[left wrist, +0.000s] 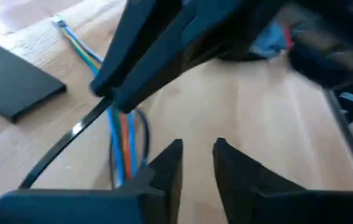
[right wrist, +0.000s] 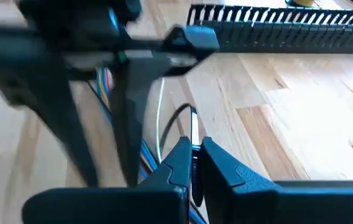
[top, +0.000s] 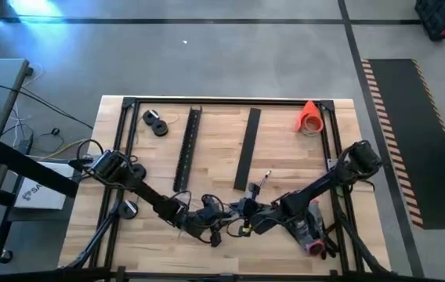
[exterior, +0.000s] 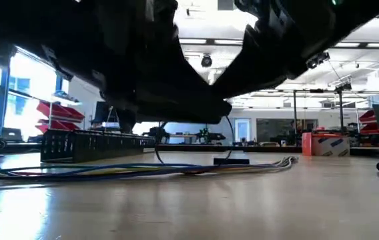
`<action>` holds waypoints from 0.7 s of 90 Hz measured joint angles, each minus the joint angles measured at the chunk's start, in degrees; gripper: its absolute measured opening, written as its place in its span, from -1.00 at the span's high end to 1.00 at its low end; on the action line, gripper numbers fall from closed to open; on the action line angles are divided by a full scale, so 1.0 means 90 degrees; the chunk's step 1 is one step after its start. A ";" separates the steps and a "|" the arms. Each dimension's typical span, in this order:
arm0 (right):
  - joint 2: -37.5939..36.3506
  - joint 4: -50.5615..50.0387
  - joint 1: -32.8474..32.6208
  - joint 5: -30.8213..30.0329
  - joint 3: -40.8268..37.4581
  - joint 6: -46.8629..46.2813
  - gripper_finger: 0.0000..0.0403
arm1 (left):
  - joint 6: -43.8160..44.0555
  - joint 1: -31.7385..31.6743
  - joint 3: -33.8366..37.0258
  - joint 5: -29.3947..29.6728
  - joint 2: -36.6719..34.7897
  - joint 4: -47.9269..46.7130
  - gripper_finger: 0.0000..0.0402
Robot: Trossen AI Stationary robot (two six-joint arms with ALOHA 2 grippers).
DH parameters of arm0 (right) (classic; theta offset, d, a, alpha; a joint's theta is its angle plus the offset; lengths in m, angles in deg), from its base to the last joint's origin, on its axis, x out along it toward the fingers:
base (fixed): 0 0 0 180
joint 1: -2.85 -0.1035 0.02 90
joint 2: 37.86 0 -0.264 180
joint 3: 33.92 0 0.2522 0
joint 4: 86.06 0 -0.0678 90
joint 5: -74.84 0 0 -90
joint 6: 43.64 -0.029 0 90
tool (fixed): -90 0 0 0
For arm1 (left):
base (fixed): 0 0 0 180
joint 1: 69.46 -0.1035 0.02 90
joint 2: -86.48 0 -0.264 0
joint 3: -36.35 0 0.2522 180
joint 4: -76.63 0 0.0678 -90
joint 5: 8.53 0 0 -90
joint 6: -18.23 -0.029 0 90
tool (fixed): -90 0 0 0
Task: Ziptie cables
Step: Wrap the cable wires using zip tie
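Left wrist view — cables beside left gripper.

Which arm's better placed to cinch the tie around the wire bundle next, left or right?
Right, probably. The right gripper has its fingers nearly closed around a thin black loop over the bundle of thin coloured wires. The left gripper sits beside the wires, fingers slightly apart, holding nothing visible.

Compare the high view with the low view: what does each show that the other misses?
Only the high view shows both arms whole, the left gripper and right gripper meeting near the table's front edge, the orange cone and two black rolls. Only the low view shows the room behind and an orange box there. Both show the cables and the slotted black bar.
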 joint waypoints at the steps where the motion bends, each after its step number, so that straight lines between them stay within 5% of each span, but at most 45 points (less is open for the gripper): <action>1: 0.0000 -0.0005 -0.0005 -0.0004 -0.0011 -0.0001 0.99 | 0.0000 0.0005 0.0000 -0.0027 -0.0023 -0.0007 0.52; 26: 0.0002 0.0018 -0.0063 0.0016 -0.0063 0.0146 1.00 | -0.0221 0.0166 0.0002 -0.0778 -0.0860 -0.1265 0.42; 63: 0.0002 0.0109 -0.0103 0.0315 -0.0065 0.0545 1.00 | -0.1785 -0.0076 0.0019 0.0170 -0.0975 -0.1730 0.42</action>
